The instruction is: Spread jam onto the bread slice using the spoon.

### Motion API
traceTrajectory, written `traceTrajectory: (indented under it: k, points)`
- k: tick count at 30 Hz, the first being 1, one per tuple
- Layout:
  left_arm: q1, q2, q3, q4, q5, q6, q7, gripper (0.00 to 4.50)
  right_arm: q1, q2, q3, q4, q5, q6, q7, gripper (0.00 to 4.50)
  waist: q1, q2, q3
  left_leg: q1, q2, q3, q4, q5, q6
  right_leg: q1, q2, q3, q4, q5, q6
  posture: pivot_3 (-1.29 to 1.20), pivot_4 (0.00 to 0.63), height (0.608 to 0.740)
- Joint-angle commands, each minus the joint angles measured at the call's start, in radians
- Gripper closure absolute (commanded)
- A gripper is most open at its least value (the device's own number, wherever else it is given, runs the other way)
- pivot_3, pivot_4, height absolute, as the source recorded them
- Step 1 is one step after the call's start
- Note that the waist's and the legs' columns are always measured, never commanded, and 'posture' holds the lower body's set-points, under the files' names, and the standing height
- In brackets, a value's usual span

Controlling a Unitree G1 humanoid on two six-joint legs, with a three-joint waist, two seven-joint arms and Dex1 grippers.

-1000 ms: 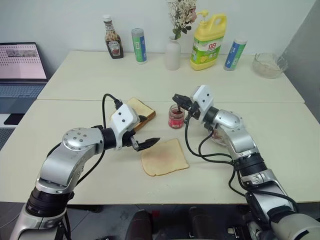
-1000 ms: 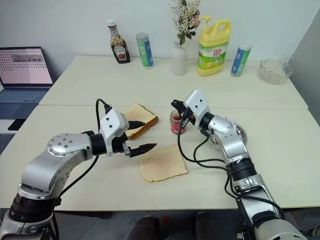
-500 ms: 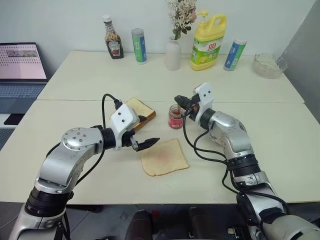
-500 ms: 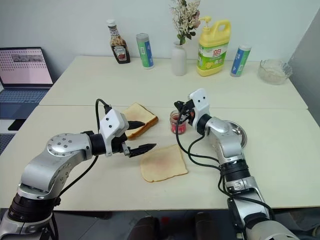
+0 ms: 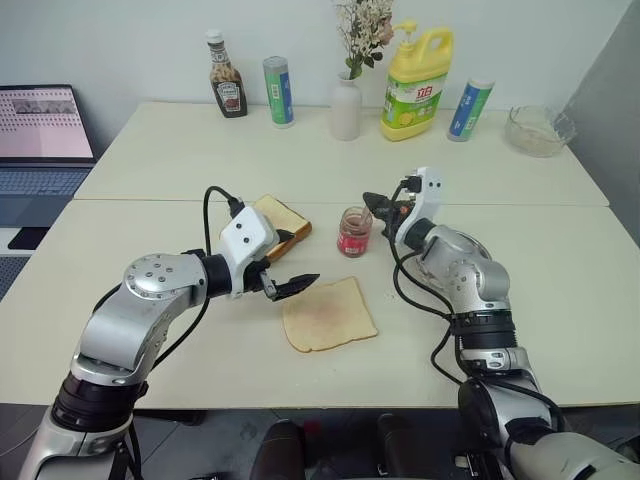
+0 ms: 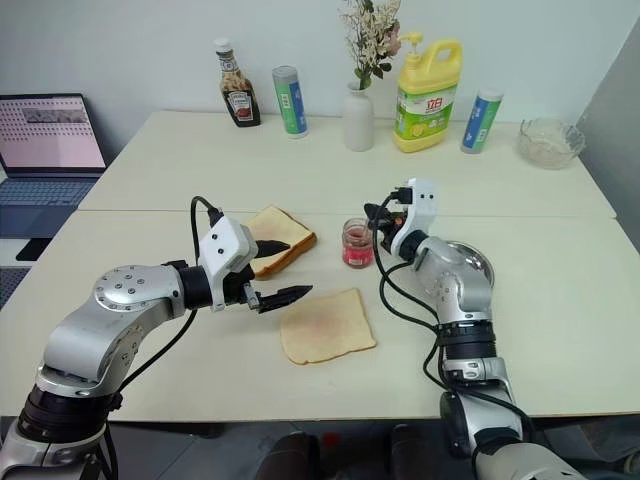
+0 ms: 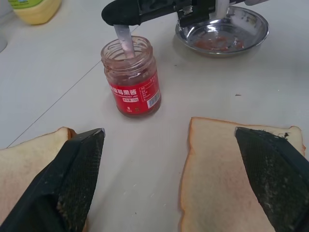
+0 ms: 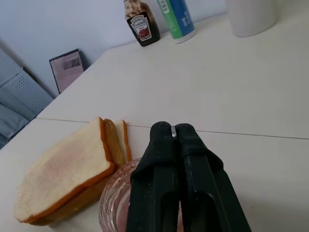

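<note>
I'm looking at two cream tables (image 5: 150, 160) butted edge to edge, seam running across the middle. Plain white wall (image 5: 130, 40) behind them, grey panel (image 5: 615, 120) at far right. Open laptop (image 5: 40, 135) off the left side. Light is even.

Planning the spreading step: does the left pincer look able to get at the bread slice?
Probably yes: the open left pincer hangs at the edge of the bread slice, with nothing between them.

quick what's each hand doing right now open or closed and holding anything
Left hand: open, holding nothing, over the bread slice.
Right hand: closed on the spoon, which dips into the jam jar.
</note>
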Motion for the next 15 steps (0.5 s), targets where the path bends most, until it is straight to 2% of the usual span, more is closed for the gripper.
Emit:
traceTrajectory:
  k: [1, 15]
  points:
    - [-0.020, -0.001, 0.004, -0.009, 0.004, -0.020, 0.004, 0.00, -0.038, 0.010, -0.051, -0.054, 0.068, 0.032, -0.041, 4.45, 0.000, 0.000, 0.000, 0.000, 0.000, 0.000, 0.000, 0.000, 0.000, 0.000, 0.000, 0.000, 0.000, 0.000, 0.000, 0.00, 0.150, 0.740]
    - [-0.019, -0.003, -0.002, 0.002, 0.010, -0.032, -0.001, 0.00, -0.054, 0.012, -0.084, -0.116, 0.150, 0.086, -0.116, 4.45, -0.001, 0.000, 0.000, -0.001, 0.000, 0.000, 0.000, 0.000, 0.000, -0.001, 0.000, 0.000, 0.000, 0.000, 0.000, 0.00, 0.150, 0.740]
